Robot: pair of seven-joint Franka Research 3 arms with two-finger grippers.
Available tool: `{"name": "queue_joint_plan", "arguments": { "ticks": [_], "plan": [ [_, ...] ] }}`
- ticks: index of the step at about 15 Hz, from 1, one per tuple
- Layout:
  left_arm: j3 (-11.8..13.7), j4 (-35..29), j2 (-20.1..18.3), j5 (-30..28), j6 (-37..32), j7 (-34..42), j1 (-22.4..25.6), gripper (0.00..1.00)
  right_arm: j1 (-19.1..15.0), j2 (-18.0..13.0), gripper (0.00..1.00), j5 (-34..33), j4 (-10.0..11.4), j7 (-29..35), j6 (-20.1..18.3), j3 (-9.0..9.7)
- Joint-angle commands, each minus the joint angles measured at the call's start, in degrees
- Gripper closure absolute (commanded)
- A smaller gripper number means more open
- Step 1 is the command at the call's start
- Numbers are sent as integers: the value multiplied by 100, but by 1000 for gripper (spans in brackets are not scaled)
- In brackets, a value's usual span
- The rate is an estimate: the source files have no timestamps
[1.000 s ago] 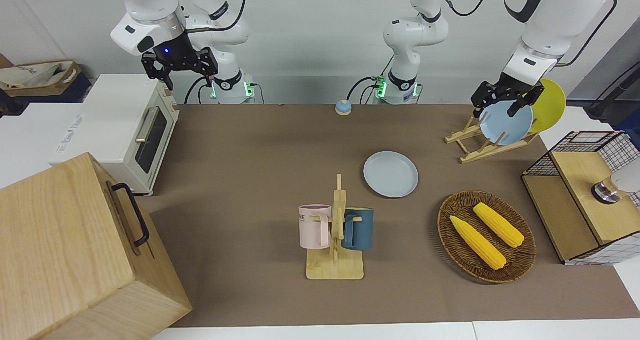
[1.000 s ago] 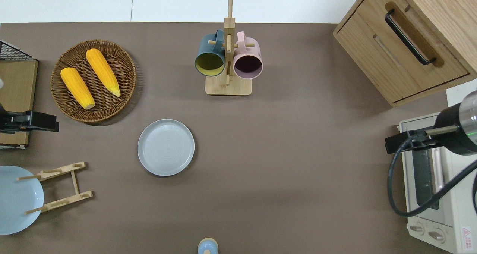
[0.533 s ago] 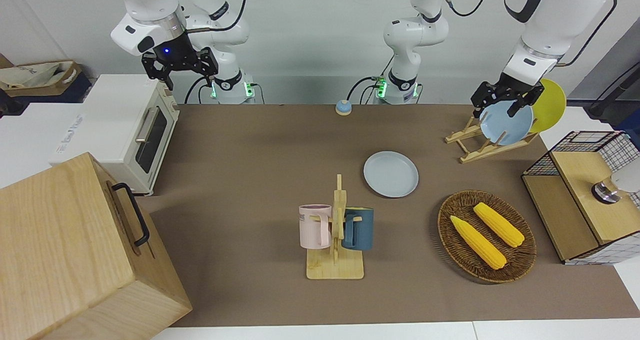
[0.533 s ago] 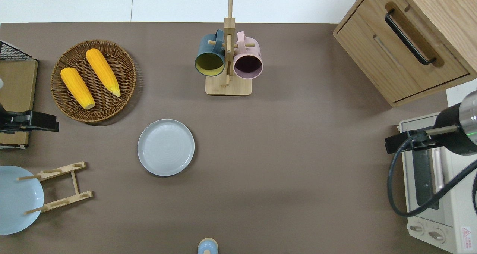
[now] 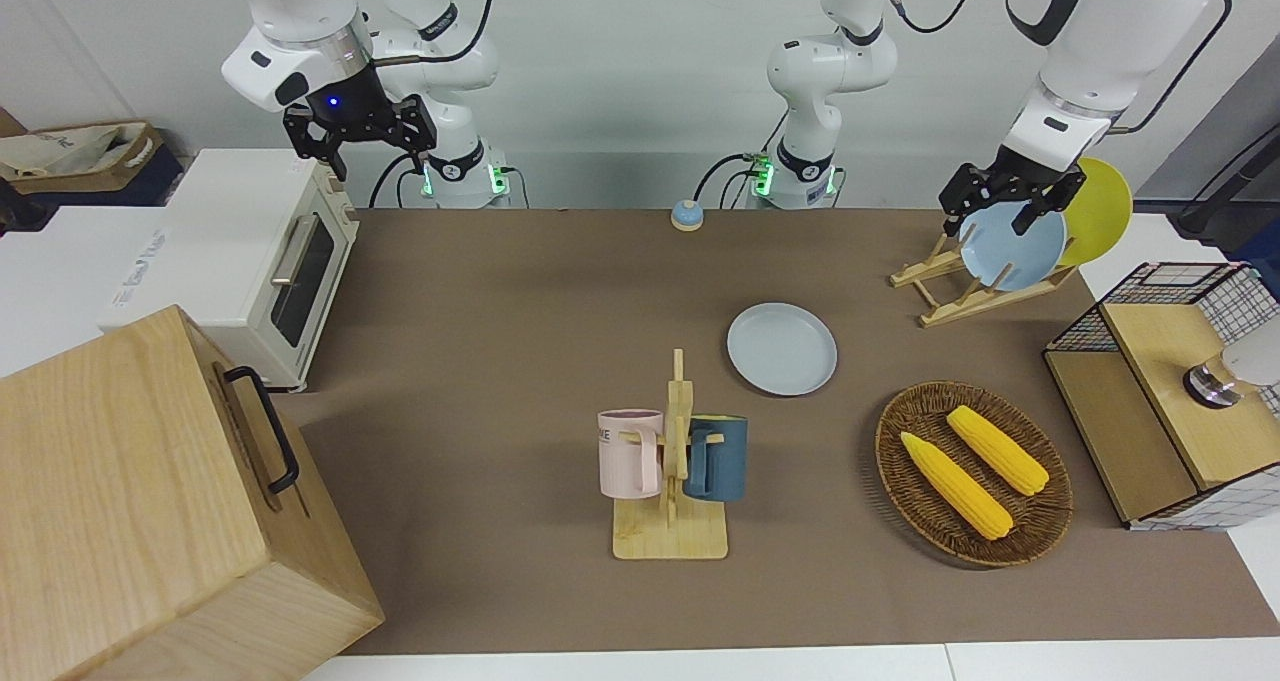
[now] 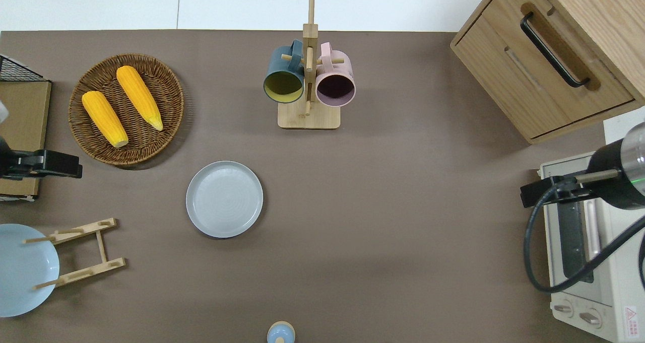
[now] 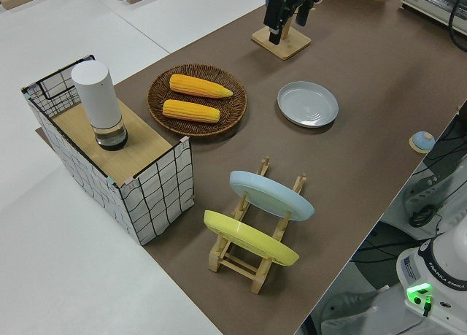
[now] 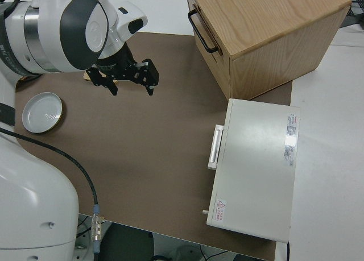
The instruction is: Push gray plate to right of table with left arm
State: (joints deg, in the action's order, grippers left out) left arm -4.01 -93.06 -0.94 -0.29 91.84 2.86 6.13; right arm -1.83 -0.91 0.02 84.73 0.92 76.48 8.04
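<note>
The gray plate (image 5: 781, 348) lies flat on the brown table (image 5: 500, 291) near its middle; it also shows in the overhead view (image 6: 224, 199), the left side view (image 7: 307, 104) and the right side view (image 8: 41, 112). My left gripper (image 5: 990, 223) is open and empty, up in the air. In the overhead view the left gripper (image 6: 50, 162) is over the table's edge strip between the corn basket and the plate rack, well clear of the plate, toward the left arm's end. My right gripper (image 5: 360, 151) is open and parked.
A wooden rack (image 5: 950, 291) holds a sky-blue plate (image 5: 1015, 251) and a yellow plate (image 5: 1100, 211). A wicker basket (image 5: 900, 461) holds two corn cobs. A mug stand (image 5: 672, 531), a wire-framed box (image 5: 1150, 431), a toaster oven (image 5: 270, 261), a drawer cabinet (image 5: 150, 501) and a small bell (image 5: 686, 216) stand around.
My left gripper has shifted very slightly toward the right arm's end of the table. The gray plate and the right arm have not moved.
</note>
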Motion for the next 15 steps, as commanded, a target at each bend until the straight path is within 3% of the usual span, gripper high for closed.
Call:
{"name": "queue_joint_plan", "arguments": {
  "ticks": [1, 5, 9, 15],
  "plan": [
    [15, 7, -55, -68, -157, -13, -69, 0, -115, -14, 17, 25, -53, 75, -89, 92],
    [85, -71, -91, -68, -438, 31, 10, 0, -107, -14, 17, 25, -53, 66, -89, 92],
    [85, -730, -556, -68, -316, 57, -7, 0, -107, -14, 17, 25, -53, 66, -89, 92],
    [59, -1319, -864, -217, -53, 5, -77, 0, -107, -14, 17, 25, -53, 66, -89, 92]
  ]
}}
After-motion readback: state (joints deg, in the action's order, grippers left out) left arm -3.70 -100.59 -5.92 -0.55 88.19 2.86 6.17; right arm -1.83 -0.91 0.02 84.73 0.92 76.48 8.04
